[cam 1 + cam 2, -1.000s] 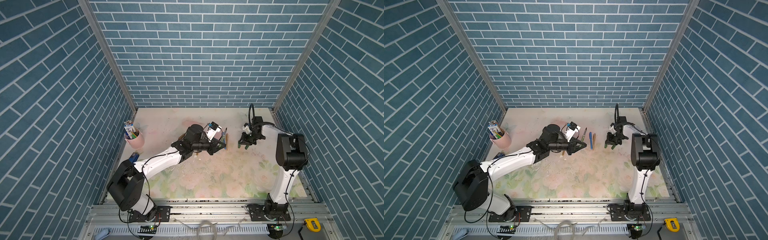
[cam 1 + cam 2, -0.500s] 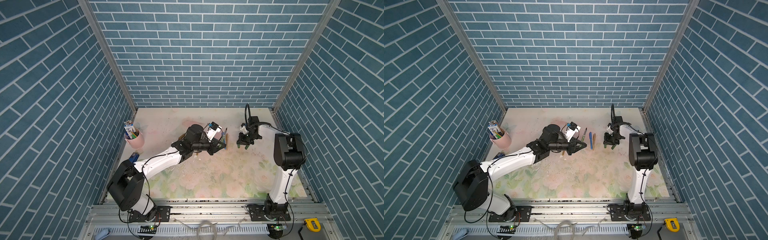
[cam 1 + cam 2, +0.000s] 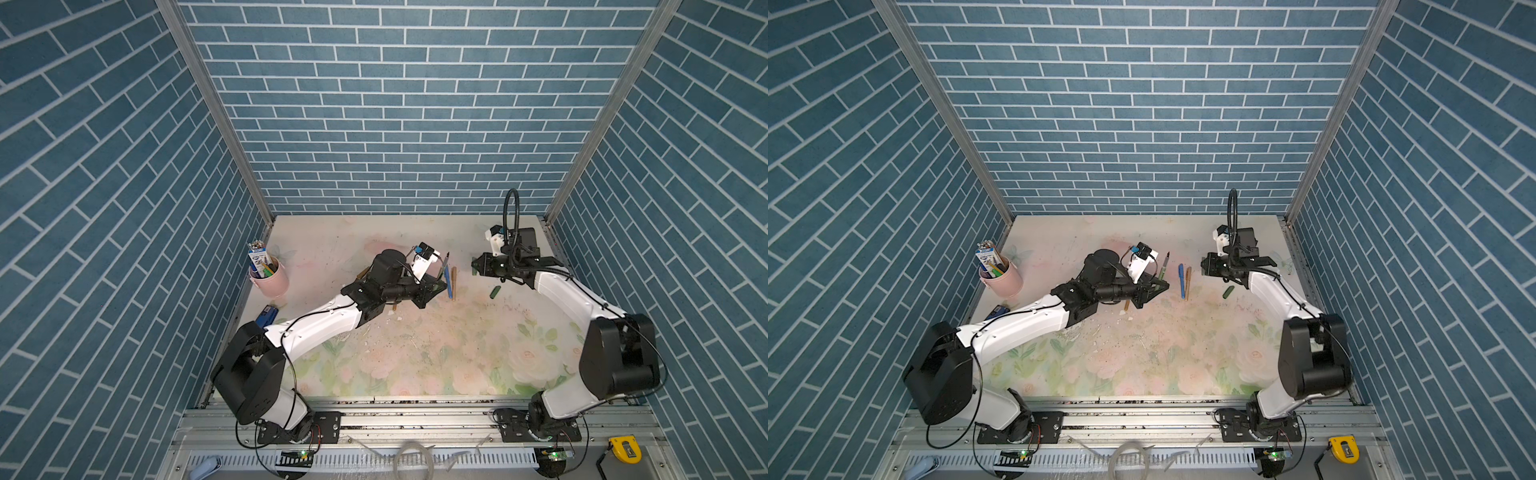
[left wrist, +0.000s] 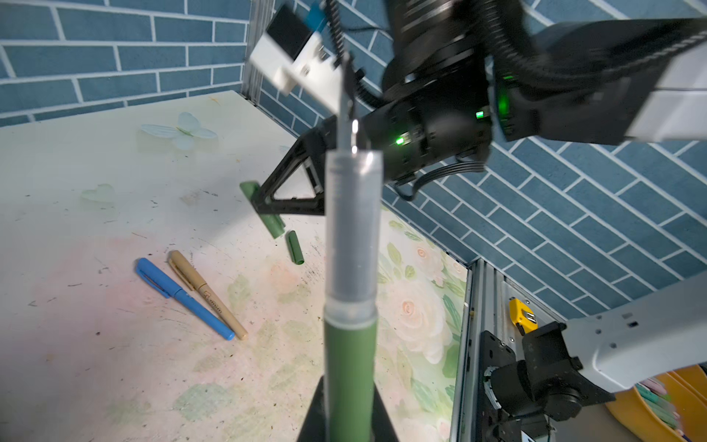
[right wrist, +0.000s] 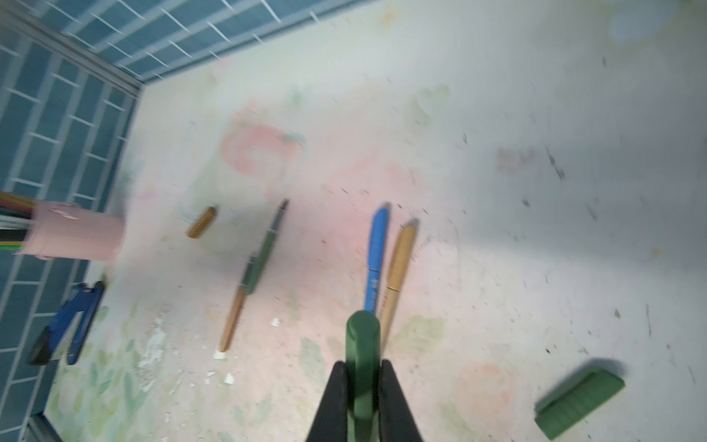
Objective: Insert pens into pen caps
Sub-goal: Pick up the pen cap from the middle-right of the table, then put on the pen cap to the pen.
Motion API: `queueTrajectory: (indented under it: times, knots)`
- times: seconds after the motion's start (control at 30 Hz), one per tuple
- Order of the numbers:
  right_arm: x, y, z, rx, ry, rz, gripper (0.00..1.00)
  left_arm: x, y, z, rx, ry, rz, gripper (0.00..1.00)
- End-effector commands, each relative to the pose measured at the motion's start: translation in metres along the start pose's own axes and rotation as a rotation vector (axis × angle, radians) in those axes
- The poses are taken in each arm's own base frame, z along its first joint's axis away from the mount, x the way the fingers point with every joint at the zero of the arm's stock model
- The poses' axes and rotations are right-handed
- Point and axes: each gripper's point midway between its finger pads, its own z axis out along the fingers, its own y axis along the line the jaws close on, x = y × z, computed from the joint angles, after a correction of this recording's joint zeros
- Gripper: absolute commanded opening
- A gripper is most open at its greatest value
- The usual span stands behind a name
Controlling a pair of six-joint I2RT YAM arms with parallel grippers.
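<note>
My left gripper [image 3: 432,286] [image 4: 349,386] is shut on a dark green pen [image 3: 445,262] [image 4: 350,344], whose bare dark tip points up and away. My right gripper [image 3: 477,266] [image 5: 362,367] is shut on a dark green pen cap [image 5: 362,336] [image 4: 264,206], held above the table a short way right of that pen's tip. A second green cap [image 3: 494,292] [image 5: 577,402] lies on the table below the right gripper. Between the grippers lie a capped blue pen [image 3: 447,280] and a capped golden-brown pen [image 3: 454,282], side by side.
An uncapped golden-brown pen [image 3: 1126,305] pokes out from under the left arm, and its golden-brown cap [image 5: 202,222] lies farther left. A pink cup [image 3: 272,282] of pencils and a blue stapler [image 3: 266,316] stand by the left wall. White crumbs dot the floral mat [image 3: 415,357].
The right gripper closed on the green cap, rose off the table and moved left toward the pen. The left arm with its pen has shifted slightly left.
</note>
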Motion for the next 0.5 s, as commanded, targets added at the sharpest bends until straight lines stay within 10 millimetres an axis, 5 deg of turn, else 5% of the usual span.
queueTrajectory:
  times: [0.0,0.2,0.47]
  knots:
    - [-0.037,0.056,-0.031,-0.180,-0.219,-0.053,0.10,-0.007,0.004,-0.007,-0.048,-0.051,0.040,0.00]
    - [-0.072,0.130,-0.091,-0.360,-0.507,-0.147,0.10,-0.008,0.002,-0.006,-0.033,-0.056,0.025,0.00]
    - [-0.086,0.170,-0.111,-0.469,-0.610,-0.169,0.10,-0.008,-0.001,-0.006,-0.017,-0.057,0.021,0.00]
